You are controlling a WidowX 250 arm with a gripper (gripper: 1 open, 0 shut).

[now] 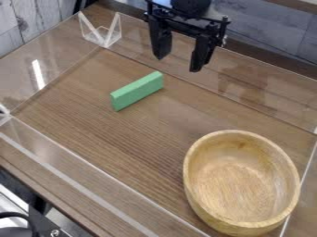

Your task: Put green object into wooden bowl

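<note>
The green object (136,90) is a small flat green block lying at a slant on the wooden tabletop, left of centre. At the front right sits the wooden bowl (205,199), round, light tan and empty. My gripper (181,55) hangs at the top centre, pointing down, up and to the right of the block and apart from it. Its two black fingers (199,56) stand open with nothing between them.
Clear acrylic walls (56,167) fence the tabletop (111,139) on the left, front and right. A clear angled bracket (99,31) stands at the back left. Grey planks run behind the table.
</note>
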